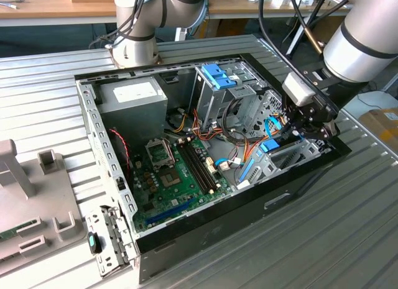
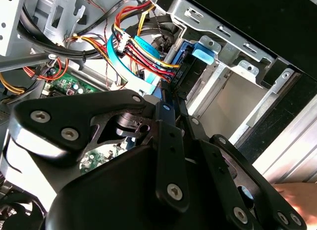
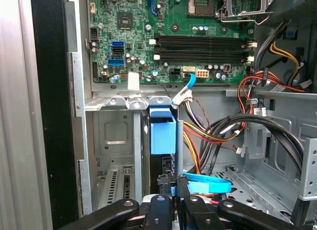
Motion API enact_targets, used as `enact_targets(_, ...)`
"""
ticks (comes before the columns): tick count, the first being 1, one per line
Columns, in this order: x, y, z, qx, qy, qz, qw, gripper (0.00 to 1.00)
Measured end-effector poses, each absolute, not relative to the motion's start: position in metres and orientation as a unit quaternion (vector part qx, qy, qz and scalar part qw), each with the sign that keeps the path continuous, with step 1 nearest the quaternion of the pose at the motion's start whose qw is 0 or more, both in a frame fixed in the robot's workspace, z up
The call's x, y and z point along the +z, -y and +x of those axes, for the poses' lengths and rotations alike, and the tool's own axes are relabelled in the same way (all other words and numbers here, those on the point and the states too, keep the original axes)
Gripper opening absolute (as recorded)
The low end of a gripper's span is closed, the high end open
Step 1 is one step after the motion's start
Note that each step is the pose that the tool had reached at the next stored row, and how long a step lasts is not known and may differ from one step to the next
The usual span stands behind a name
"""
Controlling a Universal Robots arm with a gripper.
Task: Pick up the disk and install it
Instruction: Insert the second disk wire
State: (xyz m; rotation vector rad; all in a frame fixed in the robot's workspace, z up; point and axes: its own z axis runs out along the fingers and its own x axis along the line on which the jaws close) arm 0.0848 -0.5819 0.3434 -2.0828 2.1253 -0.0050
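The disk [image 1: 269, 147] stands on edge in the metal bay at the exterior view's right side of the open computer case [image 1: 87, 115], its bright blue carrier frame showing. In the first wrist view the disk [image 3: 162, 133] runs edge-on from its blue end tab to my gripper [image 3: 173, 189], whose black fingers are pressed together on the thin blue edge. In the second wrist view the disk [image 2: 191, 59] sits just beyond my gripper [image 2: 167, 94], inside the silver bay. Seen from outside, my gripper [image 1: 297, 132] reaches down into the case over that bay.
The green motherboard [image 1: 177, 171] lies on the case floor beside the bay. Red, yellow and orange cables [image 2: 133, 42] and a flat blue cable [image 3: 205, 183] hang close to the gripper. A silver drive cage with a blue latch [image 1: 217, 77] stands behind. Grey fixtures [image 1: 25, 177] occupy the table's left.
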Motion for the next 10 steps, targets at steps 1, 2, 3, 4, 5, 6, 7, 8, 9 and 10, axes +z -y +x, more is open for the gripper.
enact_targets(1,0.3433,0.5819,0.0848,-0.002,-0.712,-0.698,0.083,0.16)
enact_targets(2,0.3433,0.5820,0.0848,-0.002,-0.712,-0.698,0.083,0.16)
enact_targets(3,0.3433,0.5820,0.0848,-0.002,-0.712,-0.698,0.083,0.16)
enact_targets(4,0.3432,0.5820,0.0848,-0.002,-0.712,-0.698,0.083,0.16)
enact_targets(5,0.3432,0.5820,0.0848,-0.002,-0.712,-0.698,0.083,0.16)
enact_targets(6,0.3421,0.5825,0.0848,-0.002,-0.712,-0.698,0.083,0.16)
enact_targets(7,0.3415,0.5828,0.0848,-0.002,-0.712,-0.698,0.083,0.16)
enact_targets(8,0.3415,0.5829,0.0848,-0.002,-0.712,-0.698,0.083,0.16)
enact_targets(9,0.3415,0.5829,0.0848,-0.002,-0.712,-0.698,0.083,0.16)
enact_targets(10,0.3408,0.5833,0.0848,-0.002,-0.712,-0.698,0.083,0.16)
